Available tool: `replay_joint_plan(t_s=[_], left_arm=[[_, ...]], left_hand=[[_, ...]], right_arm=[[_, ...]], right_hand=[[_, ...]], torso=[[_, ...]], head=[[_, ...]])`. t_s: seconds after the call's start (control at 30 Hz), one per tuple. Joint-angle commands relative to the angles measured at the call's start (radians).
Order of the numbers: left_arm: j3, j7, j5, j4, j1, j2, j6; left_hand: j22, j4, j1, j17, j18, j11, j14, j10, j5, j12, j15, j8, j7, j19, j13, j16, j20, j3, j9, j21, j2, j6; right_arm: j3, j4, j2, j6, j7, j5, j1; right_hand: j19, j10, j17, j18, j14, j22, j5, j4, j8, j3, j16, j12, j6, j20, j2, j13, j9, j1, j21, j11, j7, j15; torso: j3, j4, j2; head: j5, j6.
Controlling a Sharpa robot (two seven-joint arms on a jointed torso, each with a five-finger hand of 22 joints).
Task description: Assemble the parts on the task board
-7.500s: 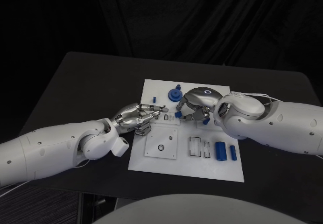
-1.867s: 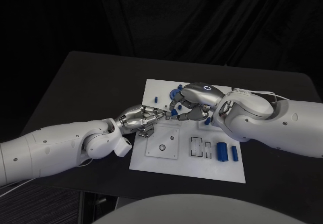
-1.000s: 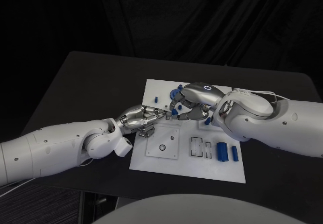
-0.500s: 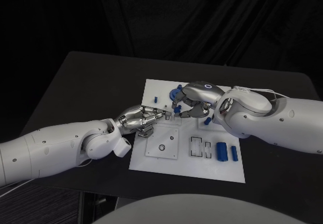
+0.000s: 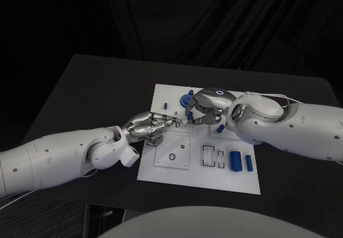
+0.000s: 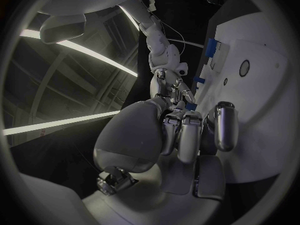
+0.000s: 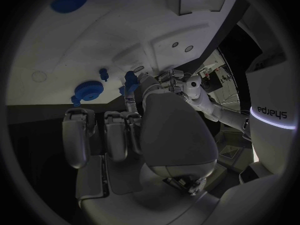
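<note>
You are pinching a small blue part (image 5: pixel 190 116) in your right hand (image 5: pixel 205 110) above the board's (image 5: pixel 203 176) upper middle, so keep lowering it squarely while your left hand (image 5: pixel 148 126), fingers curled and seemingly empty, is bracing alongside.

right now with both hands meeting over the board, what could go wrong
1. The right robot hand pinches a small blue part close to the left robot hand's fingertips; the two could bump, and the part may slip out.
2. The right robot hand sits right beside the blue round part; a sideways move might knock it.
3. The hands cover the middle of the board in the head view, so a misplaced part could go unnoticed.
</note>
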Motion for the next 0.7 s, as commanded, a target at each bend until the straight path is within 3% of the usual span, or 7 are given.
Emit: replay_joint_plan(t_s=[0.03, 0.47, 0.7], left_arm=[[0.001, 0.012, 0.003, 0.003, -0.002, 0.001, 0.002], [0.001, 0.012, 0.003, 0.005, -0.002, -0.001, 0.002], [0.001, 0.013, 0.003, 0.004, -0.002, 0.0, 0.002]], left_hand=[[0.104, 0.002, -0.004, 0.263, -0.005, 0.007, 0.107, 0.106, 0.001, -0.001, 0.007, -0.004, 0.003, -0.001, 0.26, 0.003, 0.005, 0.005, 0.001, -0.006, 0.001, 0.002], [0.104, 0.0, -0.001, 0.263, -0.005, 0.007, 0.107, 0.106, 0.004, -0.001, 0.008, -0.005, 0.002, 0.0, 0.26, 0.003, 0.006, 0.007, 0.0, -0.006, 0.002, 0.001], [0.104, 0.0, -0.001, 0.263, -0.005, 0.007, 0.107, 0.106, 0.004, -0.001, 0.008, -0.005, 0.002, 0.0, 0.26, 0.003, 0.006, 0.007, 0.0, -0.006, 0.002, 0.001]], right_arm=[[0.0, -0.01, 0.006, 0.028, -0.027, -0.032, -0.009], [0.0, -0.029, 0.02, 0.029, -0.028, -0.035, -0.026], [0.0, -0.031, 0.021, 0.04, -0.034, -0.036, -0.027]], right_hand=[[0.039, 0.104, 0.263, 0.009, 0.104, 0.229, -0.007, 0.0, -0.002, 0.004, 0.003, 0.003, 0.015, -0.006, 0.001, 0.263, 0.005, 0.011, -0.007, 0.005, -0.018, -0.002], [0.038, 0.104, 0.263, 0.009, 0.104, 0.229, -0.011, -0.001, -0.003, 0.004, 0.003, 0.003, 0.014, -0.006, 0.001, 0.263, 0.007, 0.011, -0.008, 0.005, -0.017, -0.002], [0.034, 0.104, 0.263, 0.01, 0.104, 0.227, -0.016, 0.0, -0.005, 0.003, 0.003, 0.003, 0.012, -0.005, 0.001, 0.263, 0.008, 0.009, -0.013, 0.006, -0.016, -0.001]], torso=[[0.0004, 0.0009, 0.001], [0.0002, -0.0011, 0.001], [0.0006, 0.0014, 0.002]], head=[[-0.002, 0.0], [0.002, 0.0], [-0.002, 0.0]])
